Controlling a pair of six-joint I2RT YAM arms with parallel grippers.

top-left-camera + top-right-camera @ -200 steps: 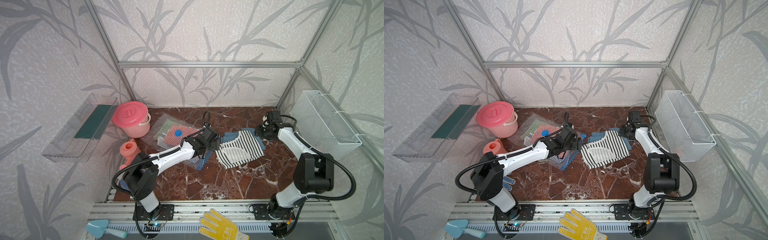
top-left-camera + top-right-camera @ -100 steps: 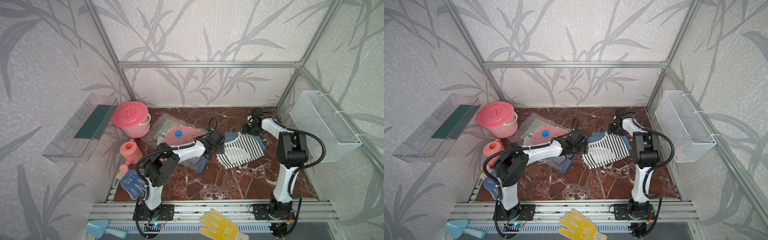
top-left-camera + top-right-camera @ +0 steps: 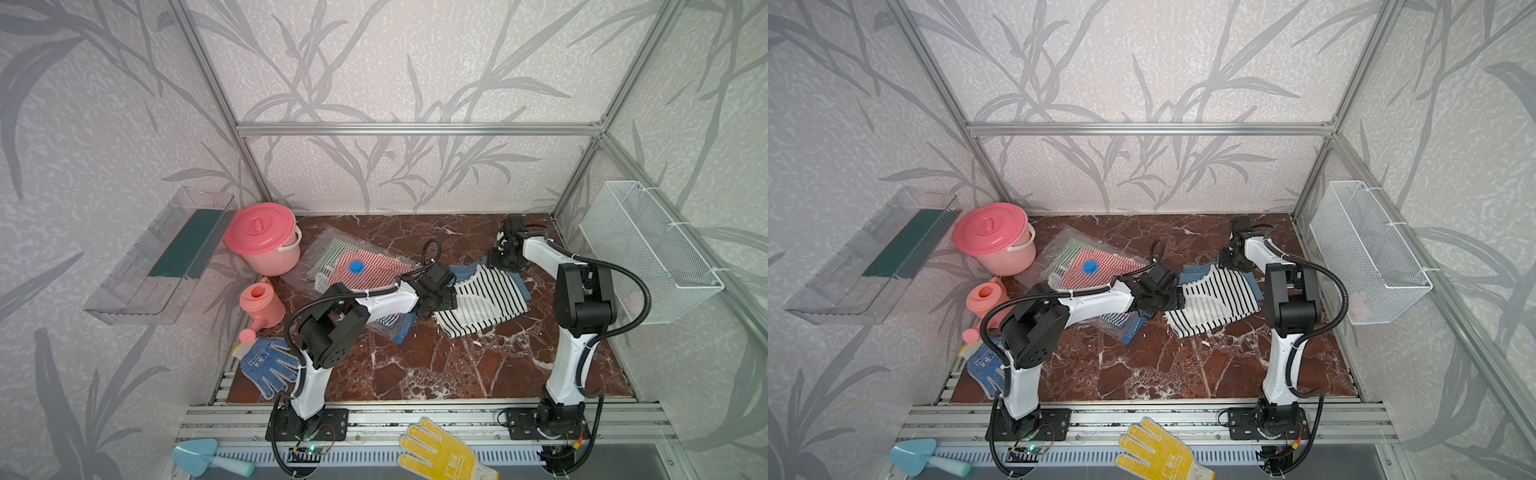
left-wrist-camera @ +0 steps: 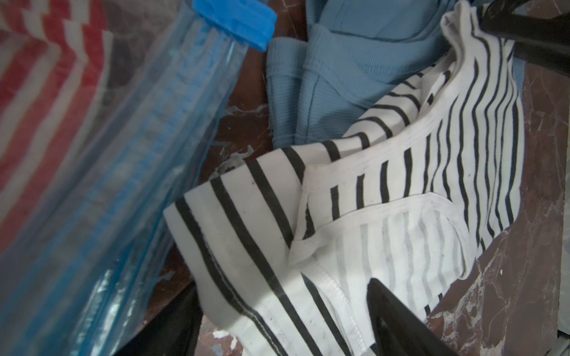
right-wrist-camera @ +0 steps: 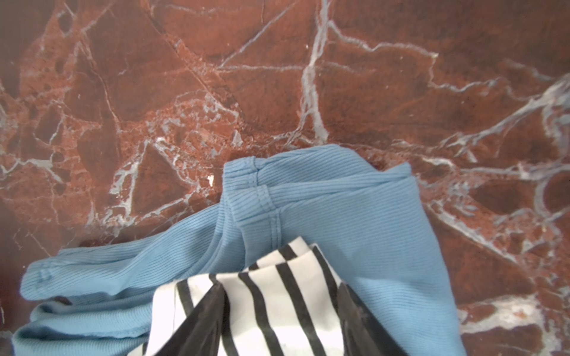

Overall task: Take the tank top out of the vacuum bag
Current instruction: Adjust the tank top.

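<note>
Vacuum bag (image 3: 320, 249) (image 3: 1059, 249), one only, lies flat on the marble bench (image 3: 415, 365) on the left arm's side in both top views, with its single round blue valve cap (image 3: 356, 266) facing up. Inside it I count a red-striped, a green-striped and a blue-striped piece, the last mostly hidden under the left arm. One black-and-white tank top (image 3: 482, 303) (image 3: 1214, 305) lies wholly outside the bag, just beside the blue zip strip (image 3: 405, 332), spread over one blue ribbed garment (image 3: 462, 272) of which only the edges show. The left fingers (image 3: 448, 300) sit at the top's bag-side edge and the right fingers (image 3: 496, 264) at its far corner; their gaps are too small to read here. Around them are one lidded pink bucket (image 3: 262, 237), one pink watering can (image 3: 262, 301), two gloves, one blue-dotted glove (image 3: 266, 365) and one yellow glove (image 3: 440, 453), one trowel (image 3: 199, 457), one wire basket (image 3: 648, 249) and one clear wall shelf (image 3: 162, 257). In the left wrist view the bag's edge is blurred and carries one blue slider clip (image 4: 237, 21); the two left fingers (image 4: 401, 323) stand wide apart with a strap of the tank top (image 4: 401, 185) loose between them, nothing pinched, and one finger is partly under the cloth. In the right wrist view the two right fingers (image 5: 200, 333), cut off by the frame edge, stand partly apart astride a fold of the tank top (image 5: 271, 302) over the blue garment (image 5: 339, 200); whether they press it I cannot tell
</note>
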